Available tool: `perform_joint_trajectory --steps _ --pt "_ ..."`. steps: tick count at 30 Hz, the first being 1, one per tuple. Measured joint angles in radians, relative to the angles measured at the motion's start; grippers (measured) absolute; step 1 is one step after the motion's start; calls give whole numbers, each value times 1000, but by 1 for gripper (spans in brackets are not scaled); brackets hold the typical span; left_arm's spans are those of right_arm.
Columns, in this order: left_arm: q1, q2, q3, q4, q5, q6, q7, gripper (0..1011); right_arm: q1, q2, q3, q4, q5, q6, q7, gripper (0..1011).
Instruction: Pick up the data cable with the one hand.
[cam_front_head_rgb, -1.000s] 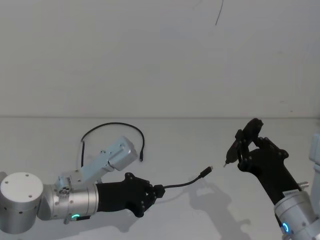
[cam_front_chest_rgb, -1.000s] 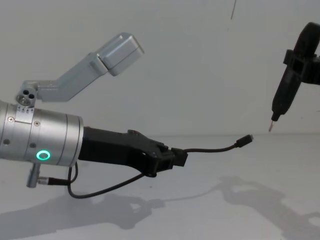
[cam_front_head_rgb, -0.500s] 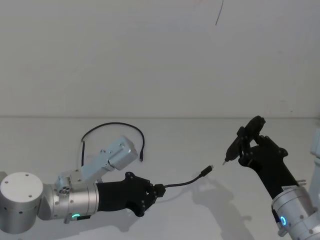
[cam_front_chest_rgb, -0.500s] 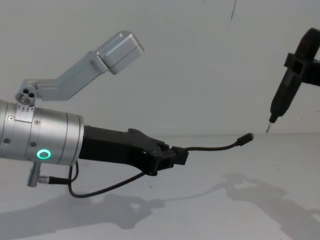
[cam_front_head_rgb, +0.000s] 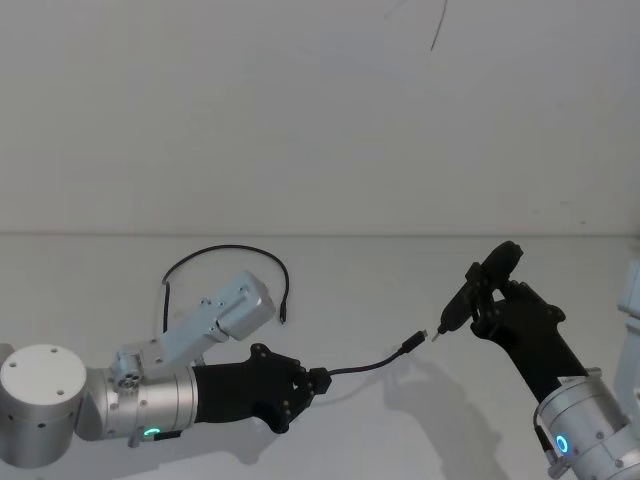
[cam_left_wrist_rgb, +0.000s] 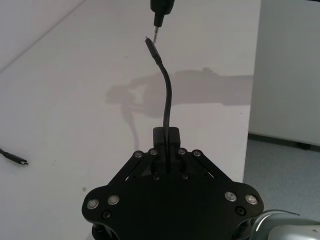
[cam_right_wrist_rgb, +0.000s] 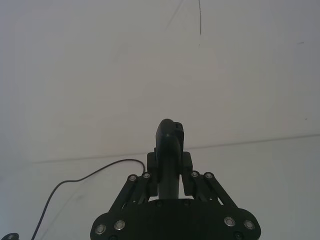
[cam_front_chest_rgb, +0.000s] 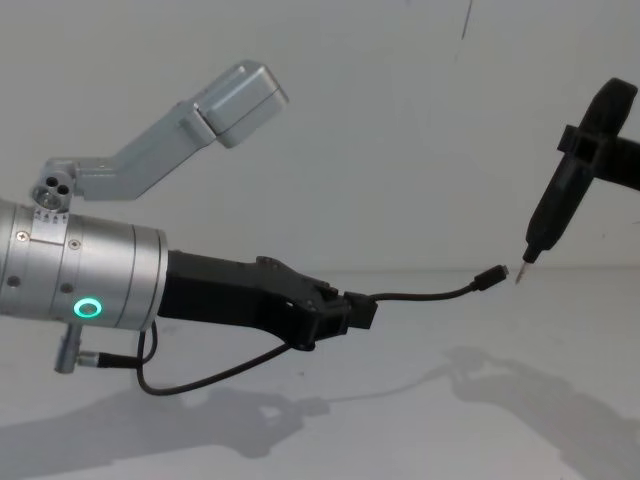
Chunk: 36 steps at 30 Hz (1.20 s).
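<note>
The data cable (cam_front_head_rgb: 370, 366) is a thin black cord, and my left gripper (cam_front_head_rgb: 318, 380), the black two-jaw one on the silver arm with the green ring, is shut on it. A short length juts out to a plug (cam_front_chest_rgb: 492, 277) held above the table. The rest loops back over the table (cam_front_head_rgb: 225, 252), and its other plug (cam_left_wrist_rgb: 15, 159) lies flat. My right gripper (cam_front_head_rgb: 482, 300) is shut on a narrow black pointed tool (cam_front_chest_rgb: 555, 215), whose thin tip (cam_left_wrist_rgb: 159, 25) hovers just off the raised plug.
The white table (cam_front_head_rgb: 400, 270) runs back to a plain white wall. The left arm's grey wrist camera housing (cam_front_chest_rgb: 235, 100) rises above the arm. Shadows of both arms fall on the table in front.
My right gripper has moved left and down, bringing the tool's tip close to the cable's raised plug. The left gripper and the cable have stayed put.
</note>
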Motion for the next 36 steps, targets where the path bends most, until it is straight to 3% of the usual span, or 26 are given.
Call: perform_joint_trajectory --steps 36 --pt "0 0 0 0 0 0 0 41 13 32 -25 9 -46 -48 70 263"
